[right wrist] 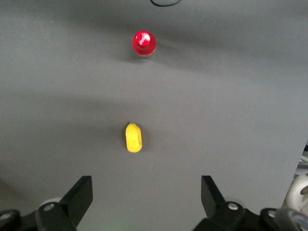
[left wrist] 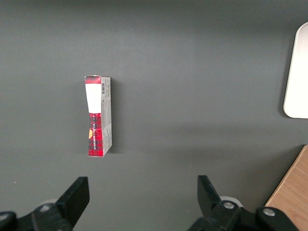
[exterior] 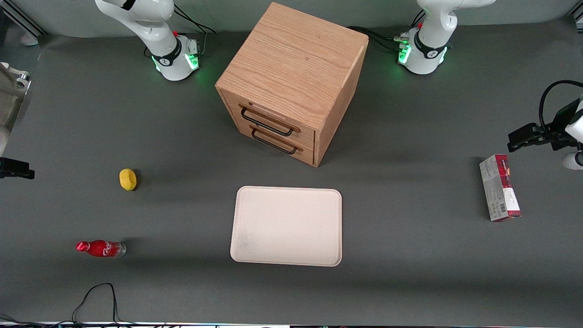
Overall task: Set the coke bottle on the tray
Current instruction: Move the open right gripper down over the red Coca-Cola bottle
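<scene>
The coke bottle (exterior: 101, 248), with red cap, red label and clear base, stands upright on the grey table toward the working arm's end. It is nearer to the front camera than a yellow lemon (exterior: 128, 179). In the right wrist view I see the bottle's red cap (right wrist: 144, 43) from above. The cream tray (exterior: 287, 225) lies flat and bare at the table's middle, in front of the cabinet. My right gripper (right wrist: 146, 192) is open and empty, high above the table near the lemon (right wrist: 134, 137) and well apart from the bottle. It shows at the frame's edge in the front view (exterior: 18, 168).
A wooden drawer cabinet (exterior: 291, 82) stands farther from the front camera than the tray. A red-and-grey carton (exterior: 499, 187) lies toward the parked arm's end. A black cable (exterior: 98, 296) loops at the table's near edge by the bottle.
</scene>
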Controlling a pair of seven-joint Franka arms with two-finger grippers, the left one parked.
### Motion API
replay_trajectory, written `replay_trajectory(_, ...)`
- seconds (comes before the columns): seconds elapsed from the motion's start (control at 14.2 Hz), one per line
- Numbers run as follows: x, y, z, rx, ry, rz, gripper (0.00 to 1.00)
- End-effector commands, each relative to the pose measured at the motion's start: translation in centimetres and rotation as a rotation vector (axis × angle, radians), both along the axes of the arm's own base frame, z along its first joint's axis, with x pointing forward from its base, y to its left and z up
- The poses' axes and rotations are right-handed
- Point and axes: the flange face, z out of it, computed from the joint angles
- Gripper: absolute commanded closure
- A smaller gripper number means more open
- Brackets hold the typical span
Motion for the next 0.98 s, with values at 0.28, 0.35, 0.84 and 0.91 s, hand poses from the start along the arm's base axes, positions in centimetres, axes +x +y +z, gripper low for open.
replay_trajectory(0.28, 5.5, 1.6, -8.0, 0.021, 0.004, 0.023, 0.01)
replay_trajectory(0.35, 6.3, 1.6, -9.5, 0.025, -0.008, -0.013, 0.01)
replay_trajectory(0.84, 9.9, 1.3, -16.5, 0.029, -0.109, 0.0, 0.0)
replay_trajectory(0.91, 10.2, 1.3, -17.4, 0.03, -0.114, 0.001, 0.0)
